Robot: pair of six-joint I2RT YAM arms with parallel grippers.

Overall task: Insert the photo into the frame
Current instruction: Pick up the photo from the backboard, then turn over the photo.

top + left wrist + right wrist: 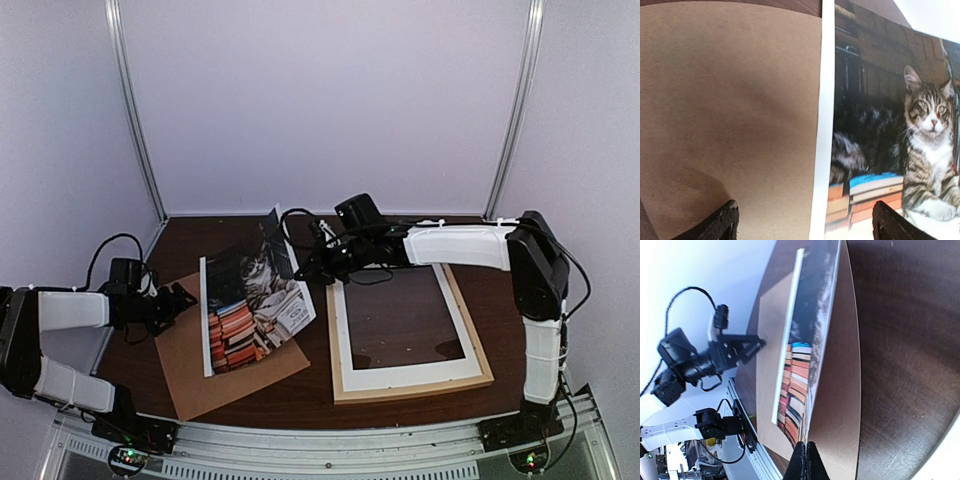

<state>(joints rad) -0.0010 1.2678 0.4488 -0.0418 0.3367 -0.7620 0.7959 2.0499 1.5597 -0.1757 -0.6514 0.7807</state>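
The photo (245, 305), a tabby cat on stacked red and orange books, lies left of centre with its right edge lifted off the brown backing board (225, 375). My right gripper (302, 266) is shut on that raised edge; in the right wrist view the fingers (806, 460) pinch the print's (802, 365) rim edge-on. My left gripper (186, 298) is open at the photo's left edge, low over the board. Its two fingertips (722, 222) straddle the photo's white border (822, 150). The light wood frame (410, 393) lies flat to the right.
A white mat border (400, 378) sits inside the frame, with dark table showing through its opening. White enclosure walls with metal posts (135, 110) stand behind. The aluminium base rail (320, 445) runs along the near edge.
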